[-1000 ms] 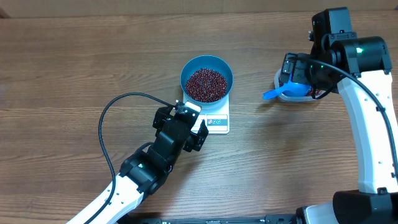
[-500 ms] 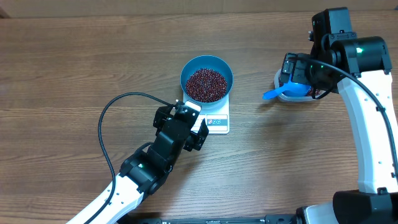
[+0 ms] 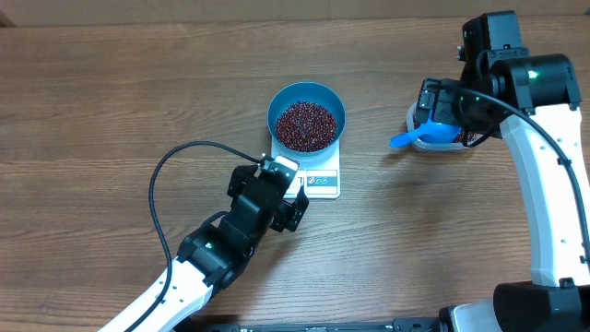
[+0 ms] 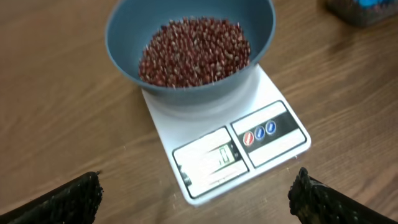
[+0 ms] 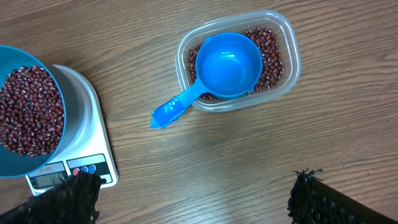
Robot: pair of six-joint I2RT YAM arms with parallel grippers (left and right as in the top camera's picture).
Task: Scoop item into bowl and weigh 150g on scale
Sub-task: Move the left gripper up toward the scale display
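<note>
As the left fingers (image 4: 62, 202) ease slightly back from the scale (image 3: 321, 184), gaping empty like the right fingers (image 5: 65, 199), the bowl (image 3: 307, 91) of beans (image 3: 306, 125) sits on that scale, scoop (image 5: 227, 65) parked well apart, so weighing looks finished.

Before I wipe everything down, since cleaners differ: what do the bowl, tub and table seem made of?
Bowl: probably plastic, opaque blue, smooth with soft sheen. Tub: clear plastic, beans visible through its wall. Table: wood or wood-look laminate, matte, showing grain.
</note>
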